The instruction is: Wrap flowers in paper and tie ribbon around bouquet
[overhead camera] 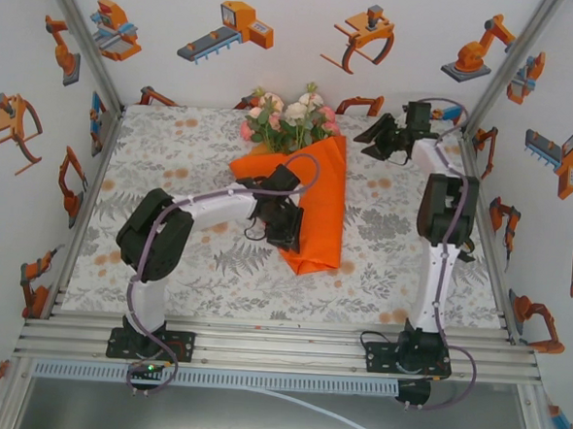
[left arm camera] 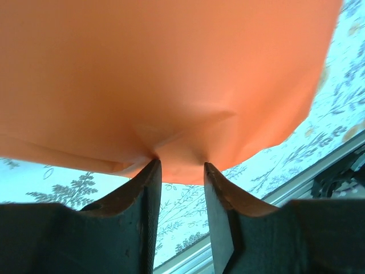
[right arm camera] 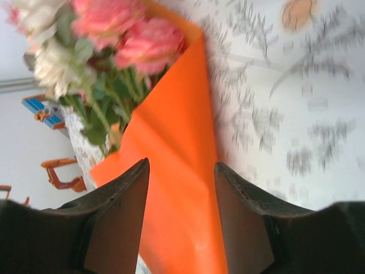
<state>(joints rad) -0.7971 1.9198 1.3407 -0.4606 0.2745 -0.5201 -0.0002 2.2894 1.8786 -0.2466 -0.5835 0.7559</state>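
- Top view: the flowers [overhead camera: 288, 117] lie at the back of the desk [overhead camera: 173, 159], near the middle. Their heads point to the back wall.
- The orange paper [overhead camera: 316, 207] is folded round the stems. It is wide up by the flowers and runs down to a point nearer the front.
- The left end effector [overhead camera: 287, 232] is right at the left edge of the paper, low down. The left arm bends across from the left side to get there.
- The right end effector [overhead camera: 369, 137] is near the top right corner of the paper, and there is a gap between the two. It points at the flowers.
- Left wrist view: the paper [left arm camera: 171, 74] is big and orange above the left end effector [left arm camera: 181, 165]. The two fingers [left arm camera: 145, 200] stand a little way apart. Their tips are right at the edge of the paper, where it has a small crease. The desk [left arm camera: 182, 211] shows in the gap, so this end effector is a bit open and holds nothing.
- Right wrist view: the fingers [right arm camera: 120, 222] of the right end effector [right arm camera: 181, 162] stand apart and hold nothing. The paper [right arm camera: 177, 148] lies past them on the desk [right arm camera: 296, 114]. Pink and white flowers [right arm camera: 114, 40] stick out of the paper at the top left.
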